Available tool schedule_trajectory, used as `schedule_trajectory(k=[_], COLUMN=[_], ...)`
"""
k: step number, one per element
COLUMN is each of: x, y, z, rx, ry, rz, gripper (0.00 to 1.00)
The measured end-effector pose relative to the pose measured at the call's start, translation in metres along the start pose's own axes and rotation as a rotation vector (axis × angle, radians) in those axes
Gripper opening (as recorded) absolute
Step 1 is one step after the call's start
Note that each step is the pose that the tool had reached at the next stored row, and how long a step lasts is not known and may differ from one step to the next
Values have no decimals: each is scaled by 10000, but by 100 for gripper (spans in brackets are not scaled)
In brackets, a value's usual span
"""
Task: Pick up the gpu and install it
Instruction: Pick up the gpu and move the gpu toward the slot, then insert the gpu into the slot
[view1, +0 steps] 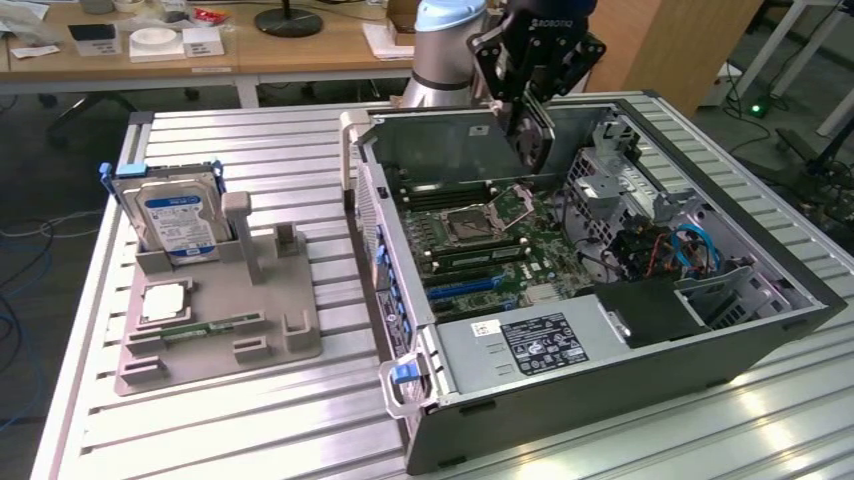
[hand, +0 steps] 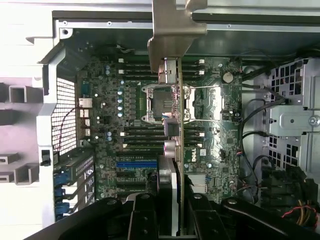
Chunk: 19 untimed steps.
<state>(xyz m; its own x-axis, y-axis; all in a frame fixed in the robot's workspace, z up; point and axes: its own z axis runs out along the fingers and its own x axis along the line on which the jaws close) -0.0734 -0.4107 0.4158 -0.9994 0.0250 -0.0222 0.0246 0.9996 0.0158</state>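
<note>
I'm watching the gripper (view1: 530, 100) holding the gpu (view1: 531, 140) above the open computer case (view1: 747, 330). Its jaws are closed partway, clamping the thin card between them. In the wrist view the two dark fingers (hand: 145, 217) are pressing on either side of the gpu (hand: 172, 40), which I'm seeing edge-on, with its pale metal bracket at the far end from the gripper (hand: 172, 212).

The card is hanging upright over the motherboard (view1: 494, 250), near the case's back wall and roughly above the CPU socket (view1: 470, 222). Its lower edge seems to be hanging clear of the board, though I can't be sure from this angle. The blue expansion slot (hand: 132, 164) is sitting off to one side of the card.

To the exterior view's left, a hard drive (view1: 180, 220) is standing in the grey fixture tray (view1: 267, 300) on the slatted table (view1: 240, 420).
</note>
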Motion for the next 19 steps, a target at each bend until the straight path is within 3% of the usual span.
schedule_trajectory(k=[9, 19], x=[-129, -134], y=[3, 3], z=[2, 3], rx=[1, 0], ry=[0, 0], rz=[0, -1], gripper=[28, 28])
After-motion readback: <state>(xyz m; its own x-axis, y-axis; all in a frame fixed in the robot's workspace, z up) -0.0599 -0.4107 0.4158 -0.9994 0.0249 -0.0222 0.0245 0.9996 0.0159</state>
